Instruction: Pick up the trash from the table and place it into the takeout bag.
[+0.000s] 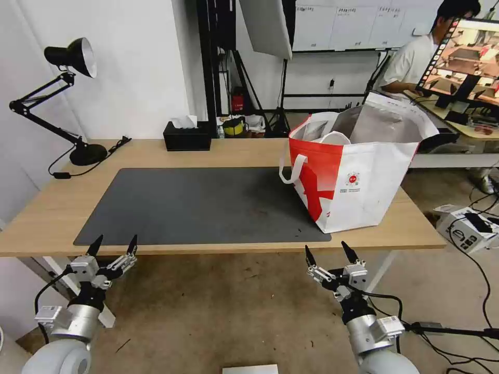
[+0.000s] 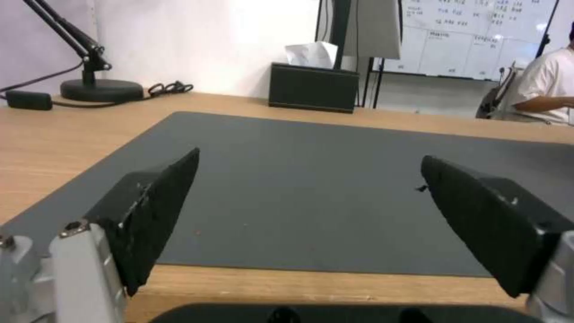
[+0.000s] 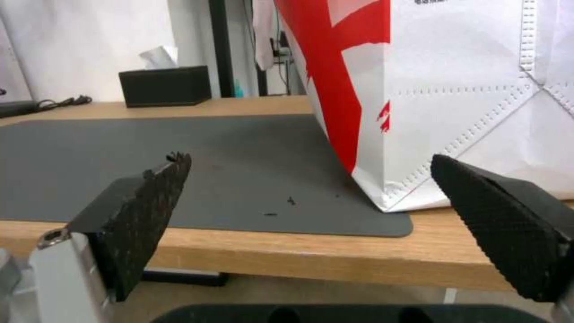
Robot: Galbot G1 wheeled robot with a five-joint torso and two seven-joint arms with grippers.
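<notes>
Both end effectors, left point(image 1: 114, 245) and right point(image 1: 328, 253), released, off surface point(image 1: 47, 218) edge; bag point(image 1: 358, 176) at 2 o'clock, light, floppy, best taken by handles point(image 1: 291, 174).

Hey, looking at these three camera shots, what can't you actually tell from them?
- What lies inside the boxy white and red takeout bag: in the head view its front wall hides the bottom; its silver lining shows above.
- The small print under the bag's round red logo: too small to read.
- The bag's top: cut off by the right wrist view's edge.
- The contents of the black tissue box: its walls hide all but one white tissue.
</notes>
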